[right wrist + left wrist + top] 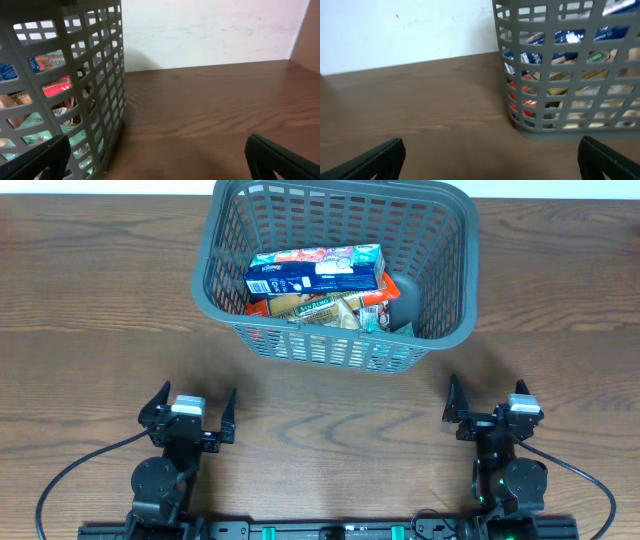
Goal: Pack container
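The dark grey slatted container (440, 300) stands at the far middle of the table, holding several food packets, with a blue-and-white box (315, 270) lying on top. It also shows in the left wrist view (570, 120) and the right wrist view (107, 65). My left gripper (190, 415) is open and empty near the front edge, left of and nearer than the container; its fingers show in the left wrist view (490, 160). My right gripper (492, 405) is open and empty, just in front of the container's right corner; its fingers show in the right wrist view (157, 160).
The brown wooden table (90, 370) spreads to both sides of the container. A white wall (210, 30) stands behind the table's far edge. Black cables (80, 470) curve from both grippers out to the sides and down to the front edge.
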`<state>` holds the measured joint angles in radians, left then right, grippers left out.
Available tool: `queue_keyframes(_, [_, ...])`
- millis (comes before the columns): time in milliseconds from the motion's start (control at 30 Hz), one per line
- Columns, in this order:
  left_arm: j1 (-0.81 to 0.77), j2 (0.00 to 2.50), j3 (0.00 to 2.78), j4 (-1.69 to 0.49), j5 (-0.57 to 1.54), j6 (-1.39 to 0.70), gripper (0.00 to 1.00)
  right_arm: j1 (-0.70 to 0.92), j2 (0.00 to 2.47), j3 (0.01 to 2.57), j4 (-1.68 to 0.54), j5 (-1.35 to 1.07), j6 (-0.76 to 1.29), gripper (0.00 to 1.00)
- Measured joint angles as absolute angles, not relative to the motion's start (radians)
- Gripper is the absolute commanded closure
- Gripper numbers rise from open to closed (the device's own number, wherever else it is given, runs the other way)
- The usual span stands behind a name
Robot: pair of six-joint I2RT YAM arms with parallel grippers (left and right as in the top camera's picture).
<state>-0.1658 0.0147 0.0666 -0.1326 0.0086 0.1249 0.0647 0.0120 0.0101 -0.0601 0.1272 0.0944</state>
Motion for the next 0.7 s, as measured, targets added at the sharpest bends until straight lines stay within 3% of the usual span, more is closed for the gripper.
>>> queue_keyframes(700, [-0.127,0.015,0.067,-0.133,0.020,-0.136,0.01,0.065,0.012,0.010,-0.060,0.127,0.094,0.01])
